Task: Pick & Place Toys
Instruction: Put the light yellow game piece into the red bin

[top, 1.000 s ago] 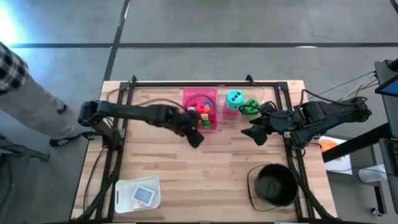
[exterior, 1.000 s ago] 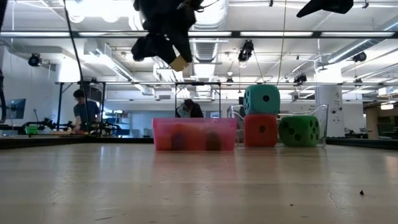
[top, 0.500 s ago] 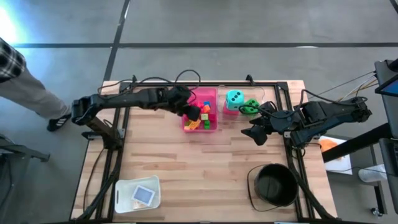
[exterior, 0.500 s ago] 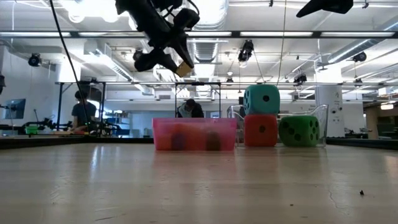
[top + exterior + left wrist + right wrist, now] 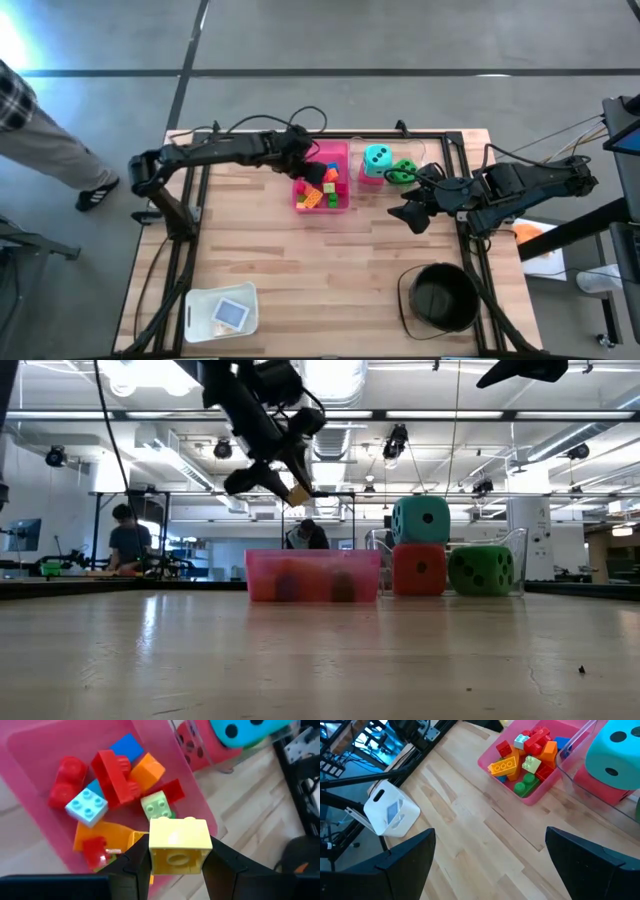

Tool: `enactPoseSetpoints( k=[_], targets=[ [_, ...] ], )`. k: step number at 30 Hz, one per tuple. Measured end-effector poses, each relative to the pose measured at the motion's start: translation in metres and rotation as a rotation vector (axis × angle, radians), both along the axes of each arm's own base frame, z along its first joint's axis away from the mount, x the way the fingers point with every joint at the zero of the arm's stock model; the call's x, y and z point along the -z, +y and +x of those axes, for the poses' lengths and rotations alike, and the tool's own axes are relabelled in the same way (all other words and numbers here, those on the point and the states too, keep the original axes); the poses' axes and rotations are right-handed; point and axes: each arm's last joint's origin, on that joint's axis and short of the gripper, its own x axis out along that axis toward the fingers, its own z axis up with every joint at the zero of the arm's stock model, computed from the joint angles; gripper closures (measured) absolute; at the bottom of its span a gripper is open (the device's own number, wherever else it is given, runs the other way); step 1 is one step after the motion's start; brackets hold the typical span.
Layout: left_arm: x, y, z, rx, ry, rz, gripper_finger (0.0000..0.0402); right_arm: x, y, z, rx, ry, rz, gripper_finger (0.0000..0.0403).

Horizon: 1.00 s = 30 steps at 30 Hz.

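Over tray: we're now hovering the left gripper (image 5: 177, 865), moved in, clamped on yellow brick (image 5: 179, 845) above pink tray (image 5: 340, 150).
Right gripper (image 5: 415, 216): we're waiting, jaws apart.

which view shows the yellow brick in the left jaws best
The left wrist view: the yellow brick fills the foreground, clamped between the left gripper's jaws above the pink tray. The low view shows it small, hanging above the tray. The high and right wrist views do not show it clearly.

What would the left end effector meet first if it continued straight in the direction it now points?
Probably the bricks in the pink tray: the left end effector, holding a yellow brick, points down at the pale green brick. Depth is uncertain.
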Motion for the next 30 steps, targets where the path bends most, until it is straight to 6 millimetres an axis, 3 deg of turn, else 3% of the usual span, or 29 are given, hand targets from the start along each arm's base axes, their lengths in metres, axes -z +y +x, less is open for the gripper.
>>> enactPoseSetpoints(
  k=[7,13,30],
  targets=[
    [0.015,0.013,0.027,0.01,0.028,-0.005,0.0267,0.0,0.0,0.0,0.0,0.0,-0.001,0.0033],
    [0.025,0.026,0.037,-0.024,0.071,-0.039,0.0267,0.0,0.0,0.0,0.0,0.0,-0.001,0.0033],
    [0.04,0.007,0.038,0.068,0.198,-0.047,0.0267,0.0,0.0,0.0,-0.001,0.001,-0.001,0.0033]
  ],
)
